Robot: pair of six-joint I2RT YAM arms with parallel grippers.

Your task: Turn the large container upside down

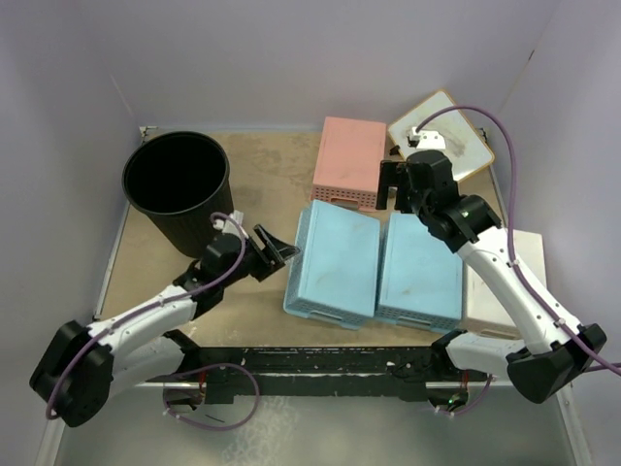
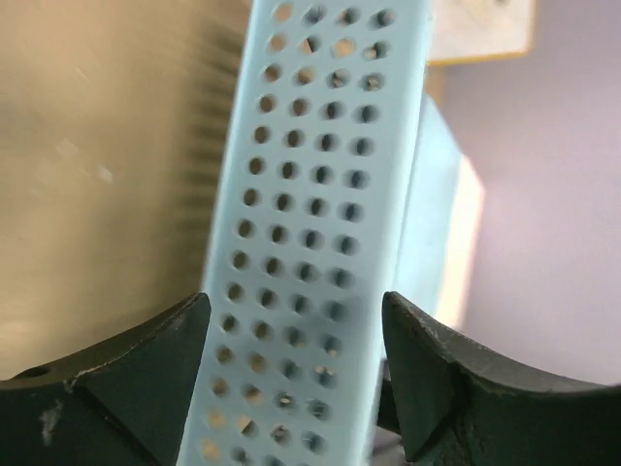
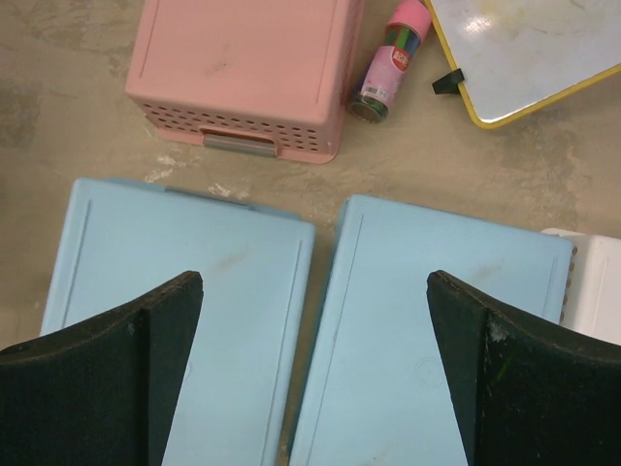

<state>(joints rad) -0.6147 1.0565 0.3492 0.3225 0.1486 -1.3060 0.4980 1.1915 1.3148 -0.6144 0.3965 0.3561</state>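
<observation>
Up at ten o'clock on the counter (image 1: pixel 262 184), the large container (image 1: pixel 184 225) stands upright, mouth open to the ceiling, narrower base down, and nothing is touching it. Just off it at four o'clock sits the left gripper (image 1: pixel 281 254), jaws spread and holding nothing. In its wrist view (image 2: pixel 296 301) the perforated side wall of the left light-blue basket (image 2: pixel 310 146) fills the gap between them, though contact can't be judged. That basket (image 1: pixel 335 262) lies bottom-up at the counter's centre, with the right light-blue basket (image 1: pixel 422 272) just beside it at three o'clock, also bottom-up, and a white basket (image 1: pixel 505 282) beyond that. Over at one o'clock the right gripper (image 1: pixel 391 189) hovers above both blue baskets, jaws spread wide and empty (image 3: pixel 312 282). A pink basket (image 3: pixel 243 68) sits at twelve o'clock, a small pink-capped bottle (image 3: pixel 388 63) lies just beside it, and a yellow-framed whiteboard (image 3: pixel 534 49) occupies the far right corner.
</observation>
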